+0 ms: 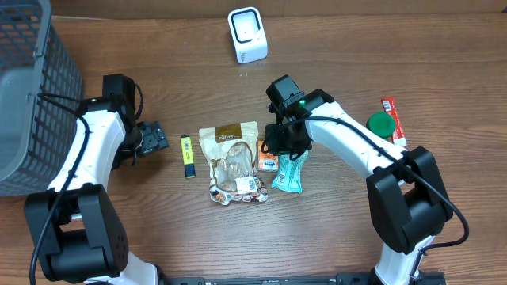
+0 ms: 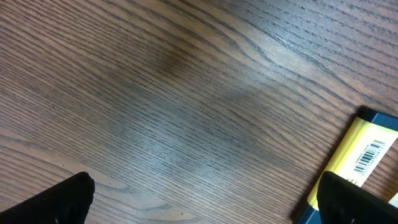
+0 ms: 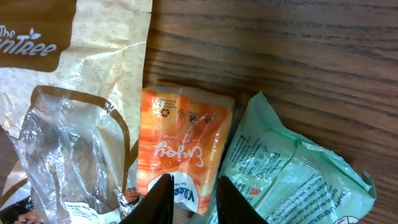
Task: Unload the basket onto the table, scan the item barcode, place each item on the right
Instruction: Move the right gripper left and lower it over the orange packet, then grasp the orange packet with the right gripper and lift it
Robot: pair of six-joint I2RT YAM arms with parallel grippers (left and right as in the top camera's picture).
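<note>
The white barcode scanner (image 1: 247,34) stands at the back of the table. My right gripper (image 1: 279,148) (image 3: 191,200) reaches down over an orange packet (image 1: 268,163) (image 3: 183,149), and its two fingers are over the packet's near end and the edge of the packet beside it. A pale green packet (image 1: 289,176) (image 3: 292,180) lies touching the orange one on its right. A brown and clear snack bag (image 1: 231,158) (image 3: 68,124) lies to the left. My left gripper (image 1: 155,138) (image 2: 205,205) hangs open above bare wood. A yellow item with a barcode (image 1: 186,155) (image 2: 364,155) is beside its right finger.
A grey mesh basket (image 1: 32,87) fills the far left corner. A green round lid (image 1: 380,123) and a red bar (image 1: 393,119) lie at the right, beyond my right arm.
</note>
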